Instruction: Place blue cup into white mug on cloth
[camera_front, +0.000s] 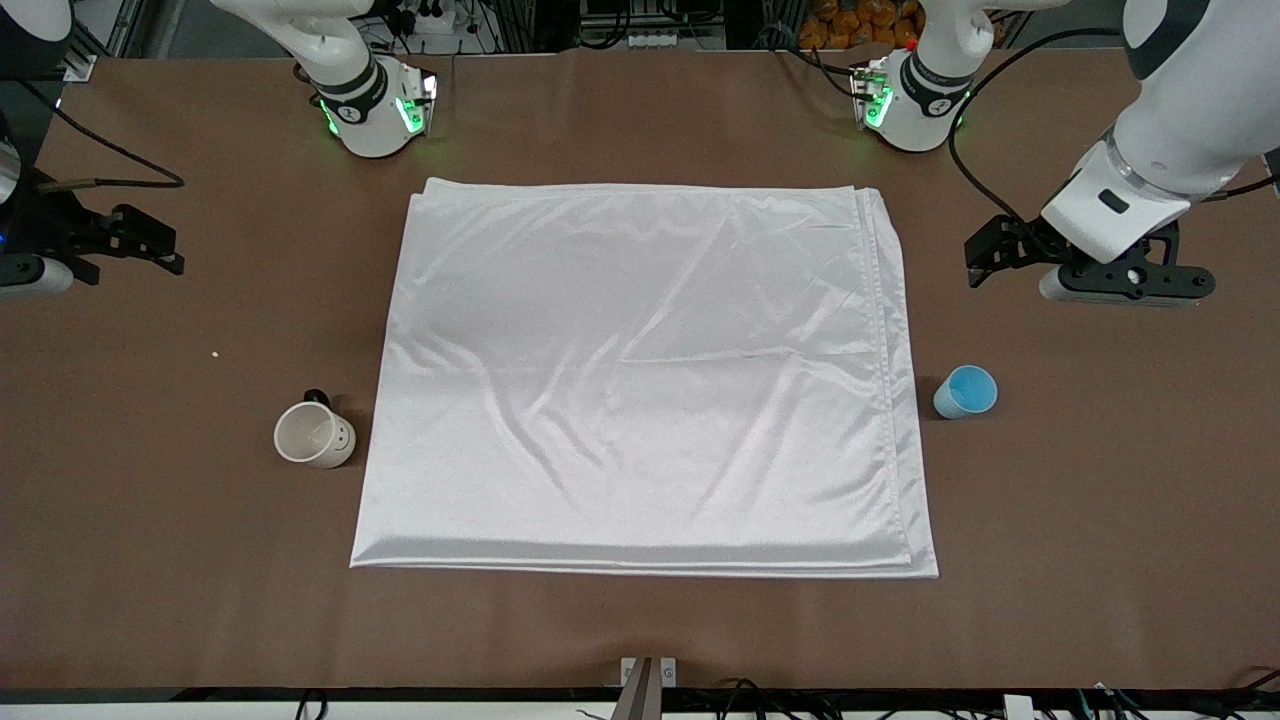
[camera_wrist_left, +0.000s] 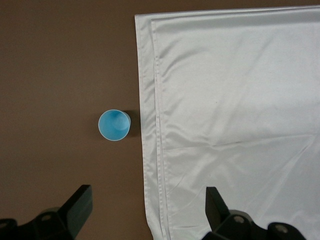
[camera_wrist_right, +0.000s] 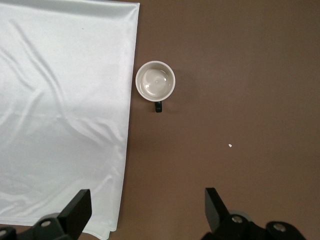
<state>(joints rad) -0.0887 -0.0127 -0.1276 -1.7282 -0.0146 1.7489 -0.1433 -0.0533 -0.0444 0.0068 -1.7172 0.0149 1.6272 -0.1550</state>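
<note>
The white cloth (camera_front: 640, 380) lies flat in the middle of the brown table. The blue cup (camera_front: 966, 392) stands upright on the bare table beside the cloth's edge, toward the left arm's end; it also shows in the left wrist view (camera_wrist_left: 114, 125). The white mug (camera_front: 314, 435) with a black handle stands upright on the bare table beside the cloth, toward the right arm's end, and is empty in the right wrist view (camera_wrist_right: 155, 81). My left gripper (camera_front: 985, 255) (camera_wrist_left: 147, 207) is open and empty, above the table near the cup. My right gripper (camera_front: 165, 250) (camera_wrist_right: 146, 207) is open and empty, up near the mug's end.
The two arm bases (camera_front: 375, 110) (camera_front: 910, 100) stand along the table's edge farthest from the front camera. A tiny white crumb (camera_front: 214, 353) lies on the table near the mug. A cable (camera_front: 110, 150) runs by the right gripper. A metal bracket (camera_front: 648, 672) sits at the nearest edge.
</note>
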